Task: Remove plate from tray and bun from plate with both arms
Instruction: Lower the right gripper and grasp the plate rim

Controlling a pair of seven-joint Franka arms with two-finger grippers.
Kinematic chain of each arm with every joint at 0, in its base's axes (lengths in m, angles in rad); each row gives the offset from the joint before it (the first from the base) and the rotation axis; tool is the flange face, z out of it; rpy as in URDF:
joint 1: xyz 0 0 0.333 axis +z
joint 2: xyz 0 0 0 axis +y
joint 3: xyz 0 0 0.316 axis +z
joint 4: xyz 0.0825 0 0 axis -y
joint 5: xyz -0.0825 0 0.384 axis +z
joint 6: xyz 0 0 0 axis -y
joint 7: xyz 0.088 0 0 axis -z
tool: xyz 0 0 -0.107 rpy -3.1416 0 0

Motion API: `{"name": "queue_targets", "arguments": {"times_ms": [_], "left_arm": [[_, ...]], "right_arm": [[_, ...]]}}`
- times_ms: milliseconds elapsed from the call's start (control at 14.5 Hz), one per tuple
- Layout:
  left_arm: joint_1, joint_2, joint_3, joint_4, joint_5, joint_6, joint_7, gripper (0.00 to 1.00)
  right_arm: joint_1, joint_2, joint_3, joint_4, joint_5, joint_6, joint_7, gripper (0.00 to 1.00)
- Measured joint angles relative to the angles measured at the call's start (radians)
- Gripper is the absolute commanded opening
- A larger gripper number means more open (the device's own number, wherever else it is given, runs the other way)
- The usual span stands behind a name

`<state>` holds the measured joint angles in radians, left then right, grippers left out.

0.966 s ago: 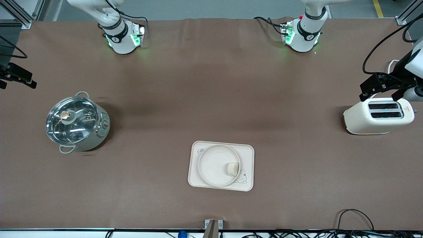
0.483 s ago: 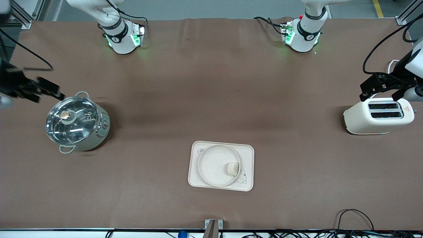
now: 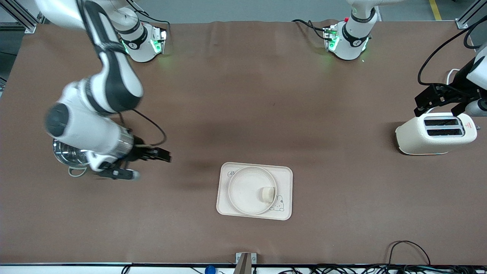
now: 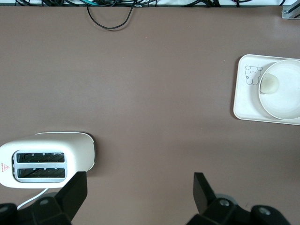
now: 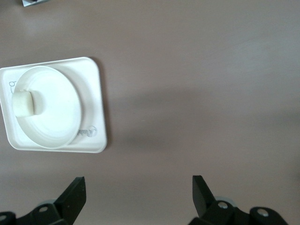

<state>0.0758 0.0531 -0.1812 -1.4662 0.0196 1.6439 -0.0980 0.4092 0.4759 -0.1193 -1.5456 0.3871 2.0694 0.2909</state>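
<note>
Plate (image 3: pixel 252 190) sits on the tray (image 3: pixel 283 177), bun (image 3: pixel 267 194) on its bunny-side edge. Right hand (image 3: pixel 142 164) hangs spread and empty toward the right arm's end from the tray; left hand (image 3: pixel 437 99) waits, equally wide, over the toaster (image 3: pixel 435 133). Likely risk: tilting the plate rolls the bun off. Only the front view shows the pot (image 3: pixel 70 160).

I've got a cream toaster (image 3: pixel 435 133) sitting at the left arm's end of the table, two dark slots facing up, a small red mark on its top and a white cord trailing from it. Down at the right arm's end, a steel pot (image 3: pixel 70 158) shows only partly, one loop handle poking out. Black cables (image 3: pixel 409 253) curl along the brown table (image 3: pixel 243 95) edge nearest the front camera.
</note>
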Motion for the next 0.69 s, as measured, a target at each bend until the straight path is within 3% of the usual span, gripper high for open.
{"name": "queue_targets", "arguments": {"times_ms": [276, 483, 690], "left_arm": [[0.0, 0.0, 0.0, -0.001, 0.0, 0.0, 0.0, 1.0], [0.0, 0.0, 0.0, -0.001, 0.0, 0.0, 0.0, 1.0], [0.0, 0.0, 0.0, -0.001, 0.0, 0.0, 0.0, 1.0]], "right_arm": [[0.108, 0.21, 0.004, 0.176, 0.05, 0.089, 0.155, 1.0], [0.15, 0.356, 0.034, 0.26, 0.058, 0.265, 0.219, 1.0], [0.152, 0.477, 0.064, 0.332, 0.06, 0.358, 0.237, 0.91]]}}
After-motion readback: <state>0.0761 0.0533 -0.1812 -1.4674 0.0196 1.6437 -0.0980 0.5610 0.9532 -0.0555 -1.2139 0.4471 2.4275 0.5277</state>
